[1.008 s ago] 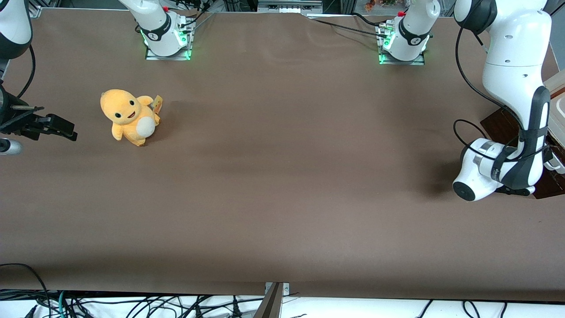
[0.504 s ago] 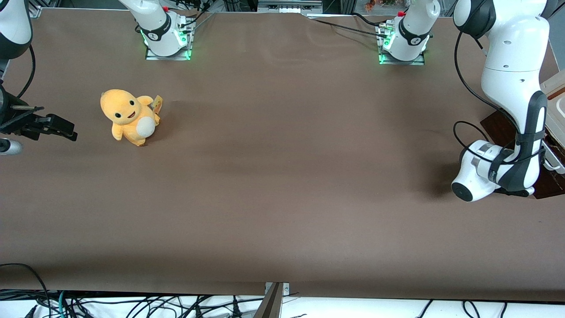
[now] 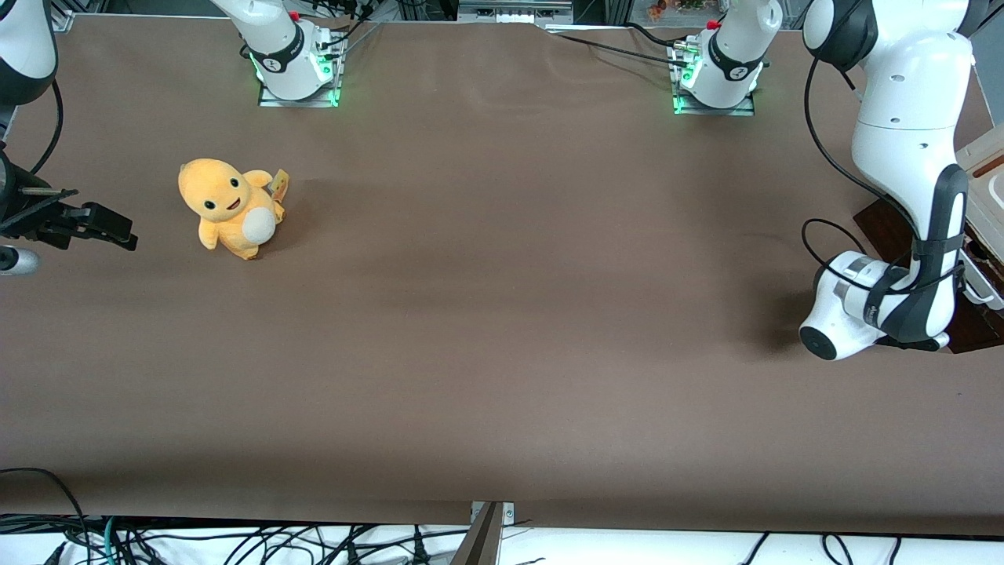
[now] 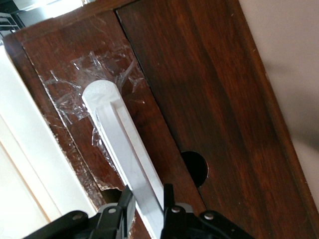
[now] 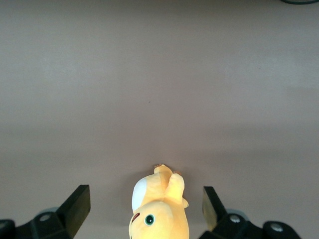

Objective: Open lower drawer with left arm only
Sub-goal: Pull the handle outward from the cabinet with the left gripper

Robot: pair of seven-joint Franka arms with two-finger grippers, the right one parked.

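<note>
Our left arm (image 3: 902,157) reaches to bench edge, where drawer (image 4: 199,99) sits. Gripper (image 4: 145,209) clamped on white handle (image 4: 124,149), fingers straddling bar, grip set for pull. Plush (image 3: 229,208) idle toward parked arm's end.

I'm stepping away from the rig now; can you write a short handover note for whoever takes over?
Gripper: the left arm's black two-finger gripper is at the cabinet, its fingers closed on either side of the long white bar handle.
Job's things: the dark brown wooden lower drawer sits at the working arm's end of the table; the big white left arm reaches down to it.
Done: handle gripped.
Left: how far the drawer is out cannot be told; pull the handle until it stands open.
Elsewhere: an orange plush toy sits toward the parked arm's end.
</note>
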